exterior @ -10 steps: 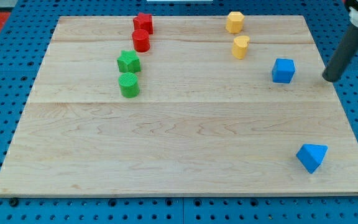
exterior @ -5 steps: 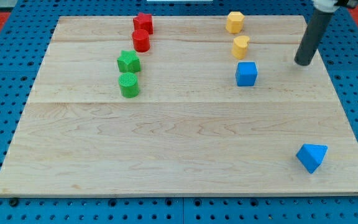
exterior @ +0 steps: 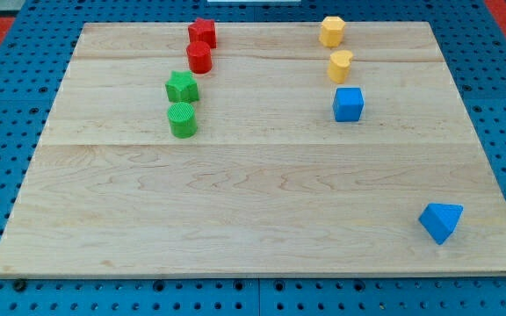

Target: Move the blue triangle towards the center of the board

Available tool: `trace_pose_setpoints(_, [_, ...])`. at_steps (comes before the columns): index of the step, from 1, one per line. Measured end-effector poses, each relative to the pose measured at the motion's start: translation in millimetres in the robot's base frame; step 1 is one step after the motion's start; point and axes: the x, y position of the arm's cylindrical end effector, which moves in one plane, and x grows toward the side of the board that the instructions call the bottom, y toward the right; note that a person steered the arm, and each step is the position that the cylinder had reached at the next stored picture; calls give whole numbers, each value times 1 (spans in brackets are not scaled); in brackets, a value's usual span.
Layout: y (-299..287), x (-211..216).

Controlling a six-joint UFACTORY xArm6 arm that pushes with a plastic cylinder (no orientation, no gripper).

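Note:
The blue triangle (exterior: 441, 221) lies near the board's bottom right corner, close to the right edge. The wooden board (exterior: 262, 193) fills most of the view. My tip just shows at the right edge of the view, right of all the blocks and a little above the blue triangle's level.
A blue cube (exterior: 348, 104) sits at the upper right, just below a yellow heart-like block (exterior: 340, 66) and a yellow hexagon (exterior: 331, 31). At the upper left stand a red block (exterior: 203, 32), a red cylinder (exterior: 199, 58), a green star (exterior: 182, 87) and a green cylinder (exterior: 183, 120).
The blue cube slid left to below the yellow blocks. The rod moved up and left at the right side, then down and right to the edge of the view. The blue triangle has not moved.

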Motion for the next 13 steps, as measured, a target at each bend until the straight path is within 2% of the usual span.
trace_pose_setpoints(1, [-42, 37])
trace_pose_setpoints(2, [-53, 64])
trace_pose_setpoints(3, [-91, 50])
trace_pose_setpoints(4, [-101, 4])
trace_pose_setpoints(5, [-127, 3])
trace_pose_setpoints(6, [-68, 42])
trace_pose_setpoints(7, [-91, 74])
trace_pose_setpoints(8, [-138, 39])
trace_pose_setpoints(10, [-192, -45])
trace_pose_setpoints(13, [-217, -57])
